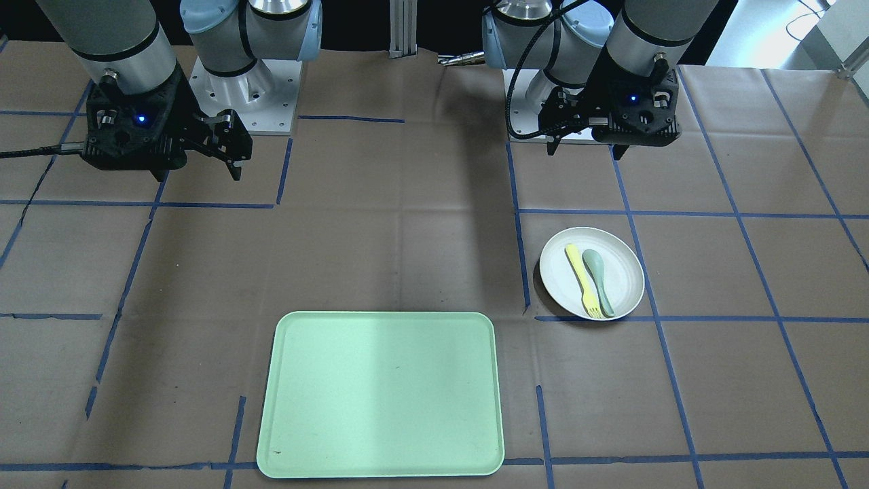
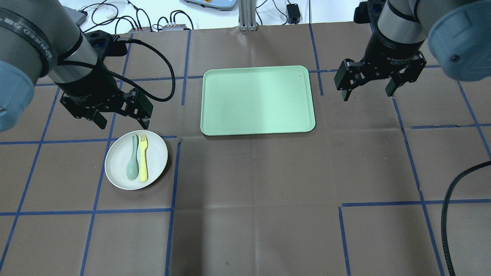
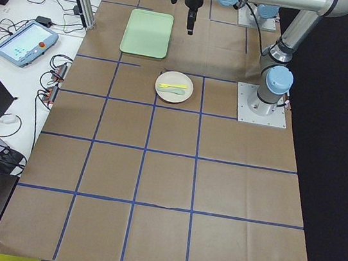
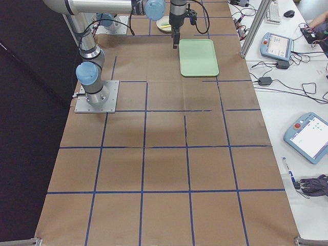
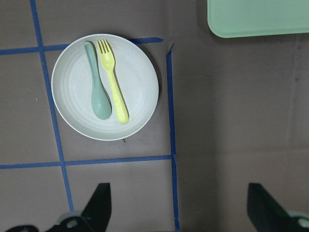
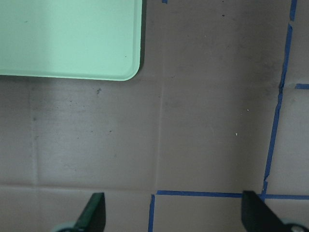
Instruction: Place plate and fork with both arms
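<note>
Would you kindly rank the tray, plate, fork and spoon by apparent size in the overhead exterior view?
1. green tray
2. plate
3. fork and spoon: both lie on the plate, too alike in length to rank.

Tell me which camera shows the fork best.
The left wrist camera: the fork is large, unblocked, tines clear, on the plate beside the spoon. Overhead and front views show it whole but smaller; side views, a yellow speck; the right wrist camera, nothing.
</note>
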Robot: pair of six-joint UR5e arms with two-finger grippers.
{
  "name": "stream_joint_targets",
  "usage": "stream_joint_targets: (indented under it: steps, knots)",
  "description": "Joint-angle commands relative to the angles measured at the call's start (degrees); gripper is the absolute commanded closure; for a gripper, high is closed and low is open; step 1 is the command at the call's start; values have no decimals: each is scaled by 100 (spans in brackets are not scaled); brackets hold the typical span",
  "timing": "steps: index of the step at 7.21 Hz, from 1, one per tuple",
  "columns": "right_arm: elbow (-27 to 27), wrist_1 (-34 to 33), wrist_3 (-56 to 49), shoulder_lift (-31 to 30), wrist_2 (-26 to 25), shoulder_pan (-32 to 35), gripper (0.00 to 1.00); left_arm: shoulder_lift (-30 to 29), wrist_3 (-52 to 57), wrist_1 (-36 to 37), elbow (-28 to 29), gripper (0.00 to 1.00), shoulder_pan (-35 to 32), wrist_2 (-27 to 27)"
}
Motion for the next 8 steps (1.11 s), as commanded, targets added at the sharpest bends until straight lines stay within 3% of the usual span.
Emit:
stream_joint_targets:
  steps: [1,8]
  knots:
    - [0,-7,-4,2,3,0,0,0,0,0,-9,0,0,0]
    - [-8,-7,14,-7,11,0,0,-10,0,-70,26,0,0,44]
